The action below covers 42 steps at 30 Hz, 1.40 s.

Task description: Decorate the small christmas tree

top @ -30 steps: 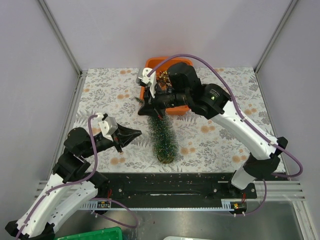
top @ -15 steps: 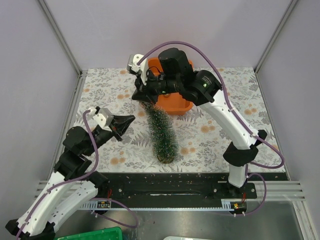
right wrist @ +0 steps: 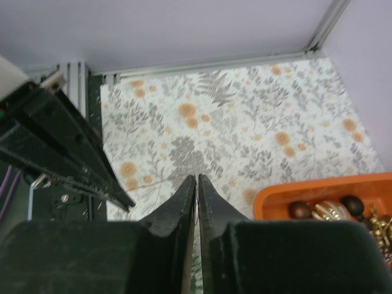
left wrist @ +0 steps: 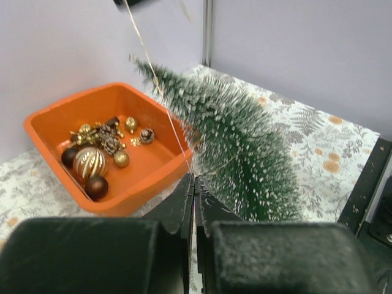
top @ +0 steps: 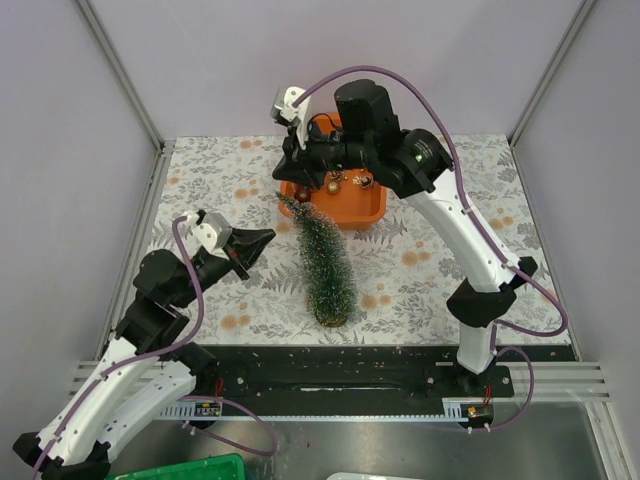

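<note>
- The small christmas tree (top: 322,260) stands upright on the table (top: 430,260), about midway between the two arms. Its round brown base rests on the table and its tip points up.
- The tip is well above the table and the orange tray (top: 368,213).
- The foliage is dark green with white-frosted tips. No ornament is seen fixed to it.
- The left gripper (left wrist: 194,180) is held well above the table, just left of the tree's upper half. Its fingers are pressed together and pinch a thin gold thread (left wrist: 160,92) at their tips.
- In the left wrist view the thread runs in a straight line from that pinch, up past the tree tip, to a dark part at the top edge of the view. A second faint strand appears to trail from the pinch across the branches.
- The right gripper (right wrist: 196,180) hangs above the left end of the tray, fingers pointing nearly level. Only a hairline slit shows between them. Whether they clamp the thread cannot be told.
- The tray holds loose ornaments, among them a striped gold ball (left wrist: 92,160), a dark brown ball (left wrist: 96,185) and smaller gold pieces.
</note>
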Motion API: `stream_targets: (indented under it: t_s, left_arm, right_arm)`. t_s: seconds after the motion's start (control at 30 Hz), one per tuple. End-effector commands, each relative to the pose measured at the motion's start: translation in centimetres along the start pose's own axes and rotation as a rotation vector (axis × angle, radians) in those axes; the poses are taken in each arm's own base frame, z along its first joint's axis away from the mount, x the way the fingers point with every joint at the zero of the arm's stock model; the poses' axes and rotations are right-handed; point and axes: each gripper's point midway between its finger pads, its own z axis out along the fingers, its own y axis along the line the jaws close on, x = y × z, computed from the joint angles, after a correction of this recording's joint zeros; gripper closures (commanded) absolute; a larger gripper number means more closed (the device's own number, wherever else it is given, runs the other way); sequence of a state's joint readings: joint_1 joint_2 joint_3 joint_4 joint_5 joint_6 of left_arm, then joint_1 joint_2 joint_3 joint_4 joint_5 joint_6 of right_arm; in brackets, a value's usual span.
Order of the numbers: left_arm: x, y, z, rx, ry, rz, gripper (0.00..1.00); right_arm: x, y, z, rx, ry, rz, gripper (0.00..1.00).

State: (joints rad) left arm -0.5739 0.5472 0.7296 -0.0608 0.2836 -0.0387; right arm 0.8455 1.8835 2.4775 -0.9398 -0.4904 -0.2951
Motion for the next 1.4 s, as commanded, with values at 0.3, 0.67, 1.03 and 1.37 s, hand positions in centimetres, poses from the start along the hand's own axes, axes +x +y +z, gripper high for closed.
stream_targets:
  t_s: [0.3, 0.67, 1.03, 1.37]
  left_arm:
    - [3.3, -1.0, -0.2, 0.046, 0.090, -0.081, 0.96]
    - [3.0, -0.3, -0.2, -0.005, 0.066, -0.108, 0.94]
    - [1.3, -0.3, -0.4, -0.014, -0.002, -0.177, 0.91]
    - [0.5, 0.9, -0.7, -0.082, -0.046, -0.231, 0.90]
  right_arm:
    - [-6.1, -5.3, -1.2, 0.144, -0.219, -0.115, 0.85]
    - [-4.5, -5.7, -1.6, 0.148, -0.203, -0.056, 0.73]
    - [-3.4, -3.9, -9.4, 0.278, -0.301, -0.015, 0.36]
    - [-1.3, -0.3, -12.4, 0.246, -0.335, 0.053, 0.35]
